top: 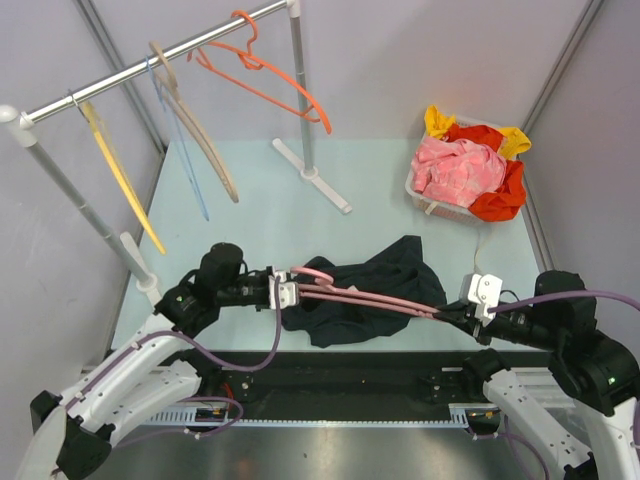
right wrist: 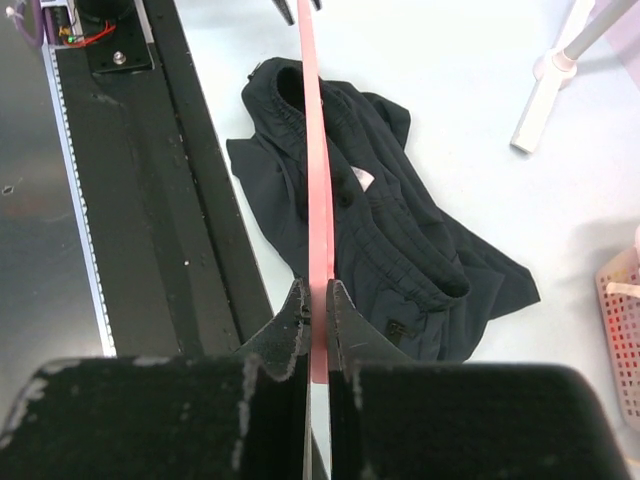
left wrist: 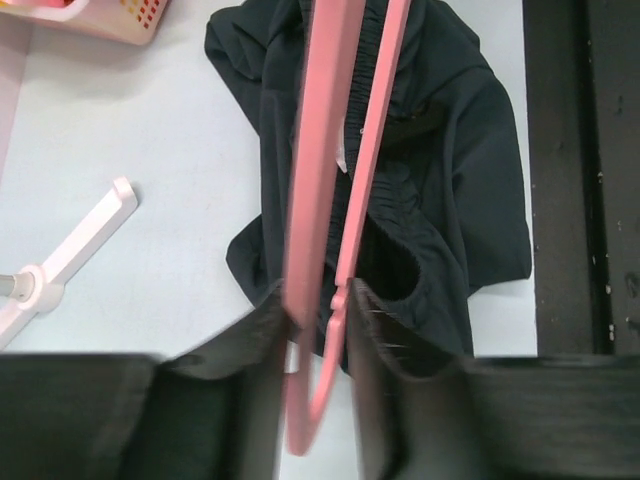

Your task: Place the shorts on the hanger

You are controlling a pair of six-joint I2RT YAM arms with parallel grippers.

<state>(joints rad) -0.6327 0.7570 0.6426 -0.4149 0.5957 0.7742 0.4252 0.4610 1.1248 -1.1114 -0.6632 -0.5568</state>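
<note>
The black shorts lie crumpled on the table between the two arms. They also show in the left wrist view and in the right wrist view. The pale-pink hanger is held tilted just above the shorts. My left gripper is closing on its hook end. My right gripper is shut on its far end. From the frames I cannot tell whether the hanger touches the fabric.
A clothes rail stands at the back left with an orange hanger, a beige hanger and a yellow one. Its white foot lies behind the shorts. A white basket holding pink and red-orange garments stands back right.
</note>
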